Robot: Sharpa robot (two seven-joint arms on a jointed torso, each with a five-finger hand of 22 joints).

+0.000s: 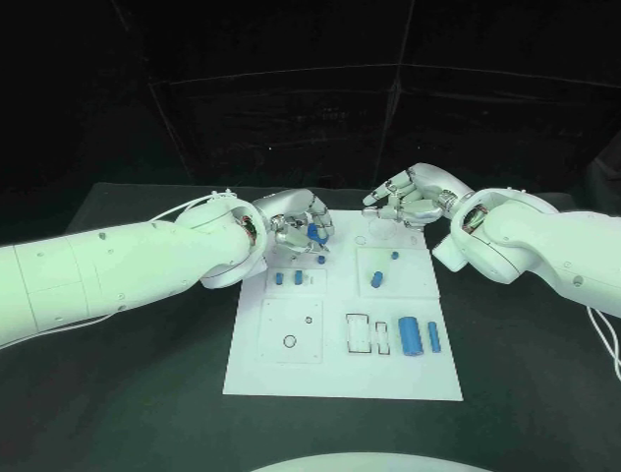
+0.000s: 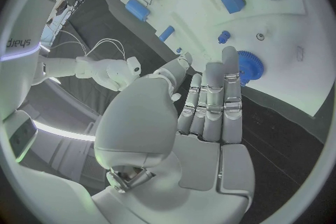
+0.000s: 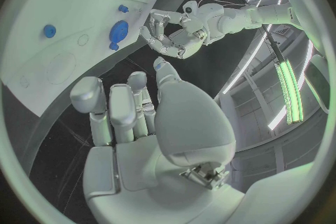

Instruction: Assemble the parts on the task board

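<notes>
Head view: the white task board (image 1: 342, 379) lies mid-frame on the black counter (image 1: 537, 393), blue cylinders (image 1: 412, 336) at its lower right. The left robot hand (image 1: 300, 232) hovers over a blue gear (image 1: 315, 233) (toothed, round) at the board's upper left; the right robot hand (image 1: 413, 202), fingers curled, holds nothing.

Left wrist view: fingers (image 2: 213, 103) lie straight, not touching the gear (image 2: 248, 66).

Right wrist view: curled fingers (image 3: 119, 112) sit below centre, apart from the board (image 3: 42, 56).

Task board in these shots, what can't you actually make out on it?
- Head view: the left hand covers the task board's far left corner and most of a blue part there.
- Head view: small parts too small to identify.
- Left wrist view: fingers hide part of the blue gear.
</notes>
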